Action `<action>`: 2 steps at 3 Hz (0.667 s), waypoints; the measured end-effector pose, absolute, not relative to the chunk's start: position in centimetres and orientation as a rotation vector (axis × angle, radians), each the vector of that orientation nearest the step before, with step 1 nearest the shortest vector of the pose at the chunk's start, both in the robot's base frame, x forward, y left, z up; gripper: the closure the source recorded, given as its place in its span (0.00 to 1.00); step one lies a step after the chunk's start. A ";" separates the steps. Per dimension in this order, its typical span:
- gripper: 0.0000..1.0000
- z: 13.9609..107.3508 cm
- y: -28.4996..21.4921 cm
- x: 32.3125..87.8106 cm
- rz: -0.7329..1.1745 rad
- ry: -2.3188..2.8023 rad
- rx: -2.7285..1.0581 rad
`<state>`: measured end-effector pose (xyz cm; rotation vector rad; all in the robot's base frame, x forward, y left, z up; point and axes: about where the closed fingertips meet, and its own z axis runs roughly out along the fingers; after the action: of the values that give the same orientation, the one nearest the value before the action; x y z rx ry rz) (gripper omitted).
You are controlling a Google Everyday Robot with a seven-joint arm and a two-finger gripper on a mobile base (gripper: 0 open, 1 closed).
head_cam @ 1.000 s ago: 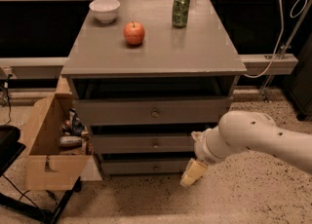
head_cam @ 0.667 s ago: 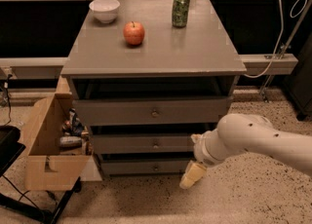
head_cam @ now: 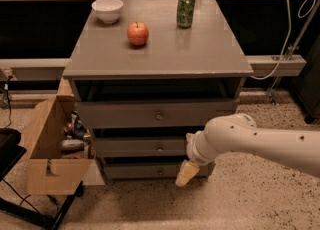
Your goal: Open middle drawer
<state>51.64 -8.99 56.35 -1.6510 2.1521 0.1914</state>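
Speckled floor [head_cam: 250, 204], grey cabinet [head_cam: 125, 115] on it, cardboard box [head_cam: 47, 159] beside. Middle drawer [head_cam: 130, 147], 2nd of three, looks shut; prob. light, stiff wood, should slide straight out. Gripper [head_cam: 187, 173] hangs low at cabinet's front right, just below that drawer; jaws open. Surface [head_cam: 200, 54] carries bowl [head_cam: 107, 9], can [head_cam: 185, 10], apple [head_cam: 137, 33]. Only hold: small round knob [head_cam: 160, 149], centre front, likely slippery.

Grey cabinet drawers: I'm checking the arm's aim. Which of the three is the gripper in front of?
The lowest, narrowest grey drawer: the beige gripper hangs before its right end, below the knobbed middle drawer and taller top drawer.
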 end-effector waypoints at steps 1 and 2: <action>0.00 52.5 -8.8 55.9 0.063 2.114 -1.713; 0.00 49.4 -9.8 58.6 0.007 2.119 -1.730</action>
<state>58.55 -9.85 49.37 -1.7303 2.1188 0.0068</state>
